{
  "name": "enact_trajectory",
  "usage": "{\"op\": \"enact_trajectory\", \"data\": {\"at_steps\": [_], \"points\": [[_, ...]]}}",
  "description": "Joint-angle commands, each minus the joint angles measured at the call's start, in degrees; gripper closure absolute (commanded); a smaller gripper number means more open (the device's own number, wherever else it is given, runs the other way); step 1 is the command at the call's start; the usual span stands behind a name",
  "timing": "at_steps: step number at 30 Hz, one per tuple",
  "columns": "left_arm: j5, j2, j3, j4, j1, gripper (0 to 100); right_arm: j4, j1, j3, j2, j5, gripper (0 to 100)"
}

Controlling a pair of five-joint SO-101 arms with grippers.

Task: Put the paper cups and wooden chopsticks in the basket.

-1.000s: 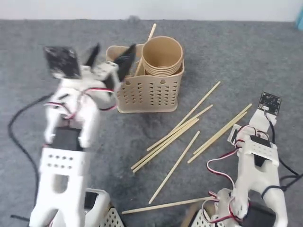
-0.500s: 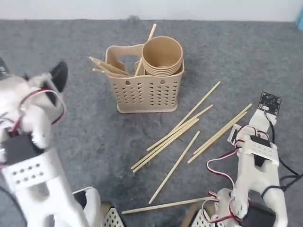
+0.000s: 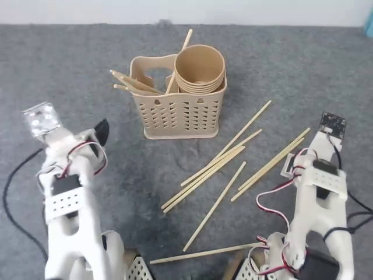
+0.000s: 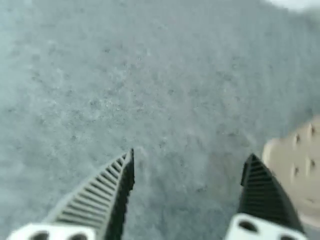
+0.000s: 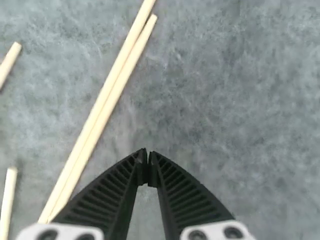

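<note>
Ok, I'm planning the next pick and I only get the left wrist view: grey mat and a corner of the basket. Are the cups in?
Observer: Yes. The cups sit stacked inside the basket, at its right end in the high view.
Operator: Any chopsticks outside it?
Observer: Several chopsticks lie loose on the mat, to the right of the basket and in front of it.
Operator: And the right hand?
Observer: The right hand is shut on nothing, its tips over the mat.
</note>
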Motion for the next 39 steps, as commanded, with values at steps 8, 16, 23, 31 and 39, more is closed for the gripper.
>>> {"op": "enact_trajectory", "data": {"at_steps": [8, 16, 23, 31, 39], "points": [[0.26, 23.12, -16.4, 1.14, 0.35, 67, 21.76, -11.56, -6.51, 0.13, 25.49, 98.9], [10.64, 28.57, -23.08, 3.34, -7.12, 67, 32.4, -32.13, -2.81, -0.48, 47.38, 98.7], [13.1, 37.36, -30.2, 4.22, -10.11, 67, 38.55, -56.66, -5.8, -0.48, 40.97, 80.9], [20.66, 46.33, -38.99, 7.47, -13.8, 67, 49.45, -81.45, -16.09, -0.57, 29.45, 85.7], [20.75, 50.73, -44.79, 12.92, -14.07, 67, 40.22, -100.35, -10.64, 0.13, 23.47, 86.6]]}}
